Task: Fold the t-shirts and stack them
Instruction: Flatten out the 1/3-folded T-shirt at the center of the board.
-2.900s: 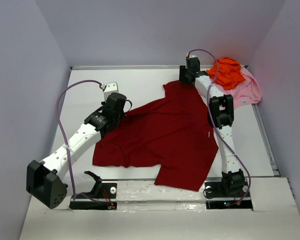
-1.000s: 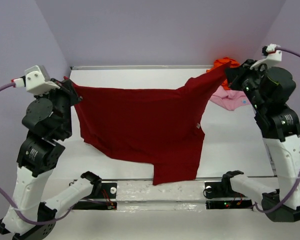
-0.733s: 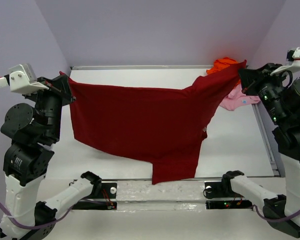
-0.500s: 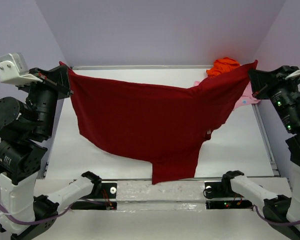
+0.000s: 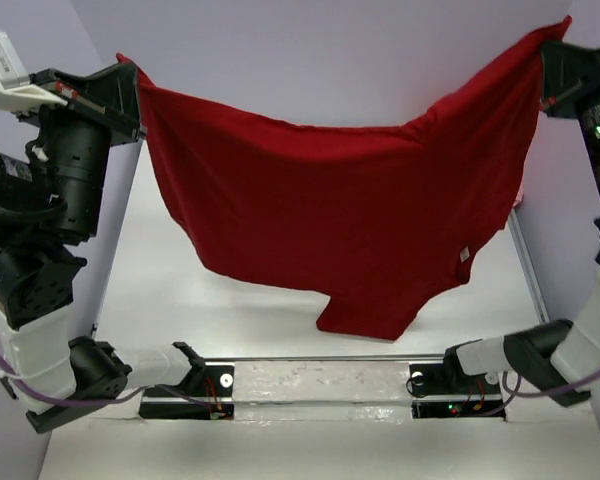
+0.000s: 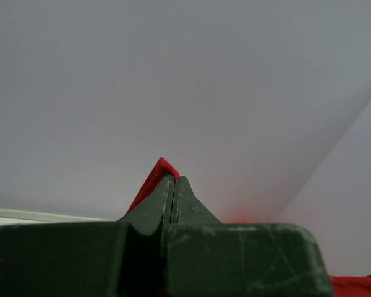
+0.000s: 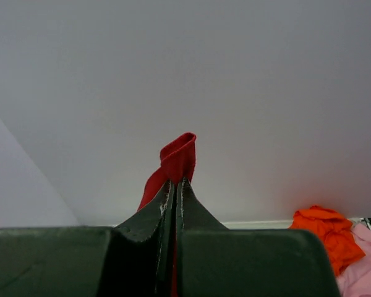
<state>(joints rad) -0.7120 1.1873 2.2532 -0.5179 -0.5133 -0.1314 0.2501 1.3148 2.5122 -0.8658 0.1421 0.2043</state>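
Note:
The dark red t-shirt (image 5: 340, 210) hangs spread in the air between my two raised grippers, sagging in the middle, with its lowest flap over the front of the table. My left gripper (image 5: 132, 68) is shut on the shirt's upper left corner, and a red tip (image 6: 158, 176) pokes past the shut left gripper (image 6: 174, 179). My right gripper (image 5: 547, 45) is shut on the upper right corner, where a red fold (image 7: 180, 156) sticks up out of the shut right gripper (image 7: 179, 182). The orange t-shirt (image 7: 324, 232) and pink t-shirt (image 7: 366, 263) lie bunched at the back right. The red shirt hides both in the top view.
The white table (image 5: 180, 300) lies below the hanging shirt, with grey walls close on three sides. Both arm bases (image 5: 205, 385) (image 5: 445, 385) sit at the near edge. The left arm stands tall by the left wall, the right arm by the right wall.
Both arms have risen and drawn apart, lifting the red shirt from near the table to high in front of the back wall. It now covers the orange and pink shirts from above.

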